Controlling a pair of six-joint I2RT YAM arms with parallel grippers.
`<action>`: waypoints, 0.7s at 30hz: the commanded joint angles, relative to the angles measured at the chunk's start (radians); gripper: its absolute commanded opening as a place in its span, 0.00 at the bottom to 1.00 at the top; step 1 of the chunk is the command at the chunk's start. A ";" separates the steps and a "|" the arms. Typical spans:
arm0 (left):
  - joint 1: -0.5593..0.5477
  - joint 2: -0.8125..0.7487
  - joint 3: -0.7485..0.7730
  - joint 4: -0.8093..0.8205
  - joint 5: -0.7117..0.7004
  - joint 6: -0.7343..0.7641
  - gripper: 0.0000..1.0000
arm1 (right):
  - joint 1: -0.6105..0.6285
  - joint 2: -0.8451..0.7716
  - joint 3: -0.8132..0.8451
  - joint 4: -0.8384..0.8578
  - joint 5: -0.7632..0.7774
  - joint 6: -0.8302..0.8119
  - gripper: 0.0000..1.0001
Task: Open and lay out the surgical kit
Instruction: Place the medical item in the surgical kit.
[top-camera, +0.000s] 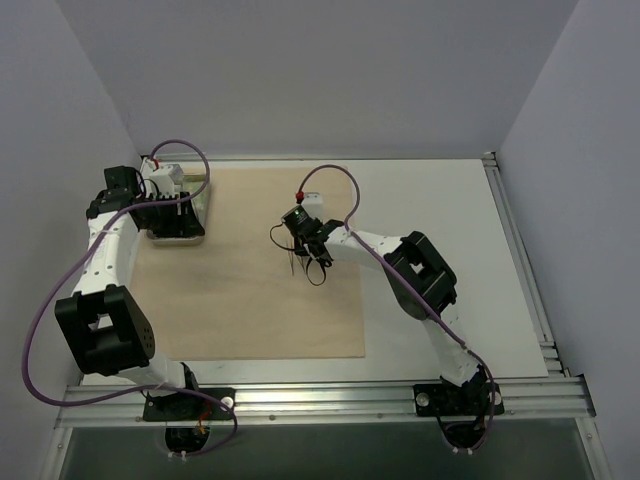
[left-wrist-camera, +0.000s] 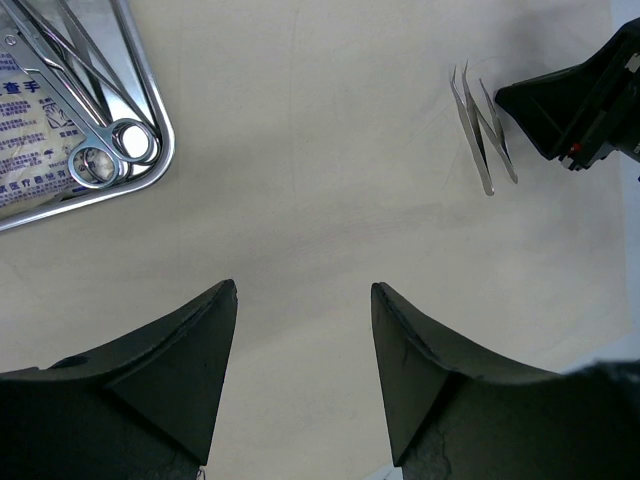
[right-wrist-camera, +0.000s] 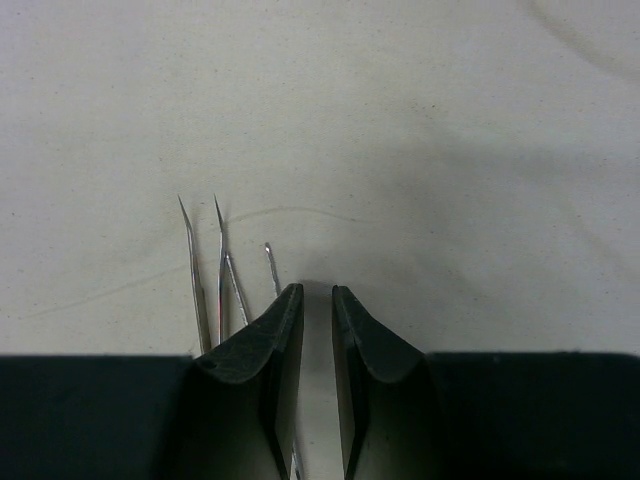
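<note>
The beige cloth wrap (top-camera: 250, 300) lies spread flat as a large sheet. The steel tray (top-camera: 185, 232) sits on its far left corner. In the left wrist view the tray (left-wrist-camera: 163, 128) holds scissor-like instruments (left-wrist-camera: 112, 152) and a white packet (left-wrist-camera: 25, 130). My left gripper (left-wrist-camera: 305, 292) is open and empty, above bare cloth just off the tray. Two tweezers (left-wrist-camera: 485, 135) lie on the cloth mid-sheet. My right gripper (right-wrist-camera: 318, 290) hovers low over them with its jaws a narrow gap apart and holds nothing. The tweezers (right-wrist-camera: 205, 270) lie just left of its fingers.
The cloth (left-wrist-camera: 330, 150) covers the left and middle of the white table (top-camera: 440, 200). Walls close in at the back and both sides. A metal rail (top-camera: 520, 250) runs along the right edge. The right arm's black cable (top-camera: 316, 272) loops down near the tweezers.
</note>
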 joint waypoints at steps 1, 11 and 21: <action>0.007 0.010 0.016 0.018 0.030 0.007 0.65 | 0.003 -0.064 0.041 0.004 0.022 -0.022 0.15; 0.007 0.014 0.020 0.015 0.030 0.005 0.65 | 0.011 -0.061 0.035 0.032 -0.010 -0.047 0.15; 0.007 0.023 0.020 0.015 0.030 0.005 0.65 | 0.008 -0.015 0.057 0.007 -0.050 -0.054 0.15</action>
